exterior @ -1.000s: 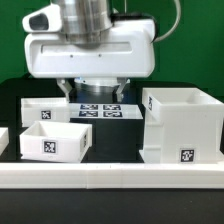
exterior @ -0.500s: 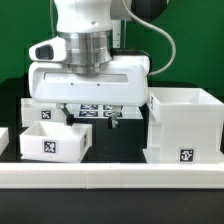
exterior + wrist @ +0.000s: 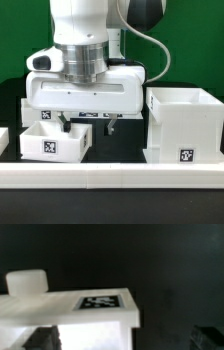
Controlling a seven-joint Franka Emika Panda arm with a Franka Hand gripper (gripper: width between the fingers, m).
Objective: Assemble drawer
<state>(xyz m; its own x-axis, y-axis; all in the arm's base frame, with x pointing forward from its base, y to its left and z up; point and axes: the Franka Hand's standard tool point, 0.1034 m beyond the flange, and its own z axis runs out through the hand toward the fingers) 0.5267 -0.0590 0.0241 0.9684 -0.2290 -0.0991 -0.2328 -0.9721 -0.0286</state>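
The drawer casing is a large open white cube with a tag on its front, standing at the exterior view's right. A shallow white tray with a tag sits at the front left, and a second tray stands behind it. My gripper is open and empty, low over the front tray's right end. One finger is over the tray and the other is outside it. In the wrist view the tray with its tag lies under the gripper, whose dark fingers flank it.
A long low white border bar runs along the front edge. The marker board lies behind the gripper, mostly hidden by it. A white piece shows at the far left edge. A green backdrop stands behind.
The gripper has moved to the exterior view's left and lower, from over the marker board to the front tray's right end. The drawer casing has turned slightly; the trays have not moved.
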